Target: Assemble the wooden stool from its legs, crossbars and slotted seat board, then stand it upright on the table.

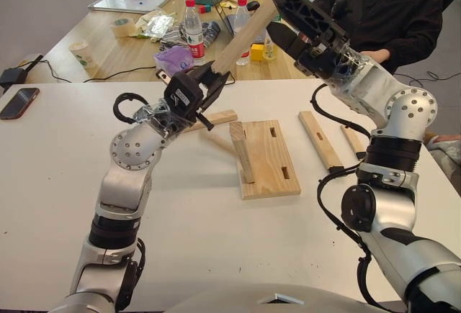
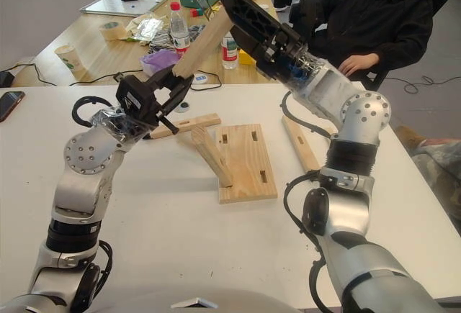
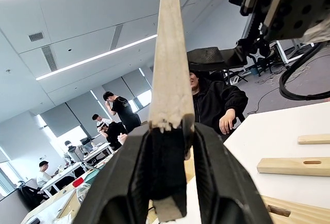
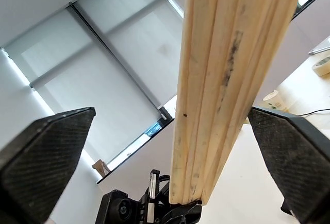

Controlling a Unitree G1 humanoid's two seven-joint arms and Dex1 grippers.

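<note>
While your left gripper (image 1: 214,77) clenched the lower end of the wooden leg (image 1: 246,31), your right gripper (image 1: 274,15) stood spread around it, seat board (image 1: 272,156) flat on the table (image 1: 216,248).

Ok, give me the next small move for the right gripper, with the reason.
Probably close the right gripper on the wooden leg. The left gripper is shut on the leg's lower end, holding it tilted up above the table, and the right gripper's fingers stand open on either side of its upper part, not gripping it yet.
</note>
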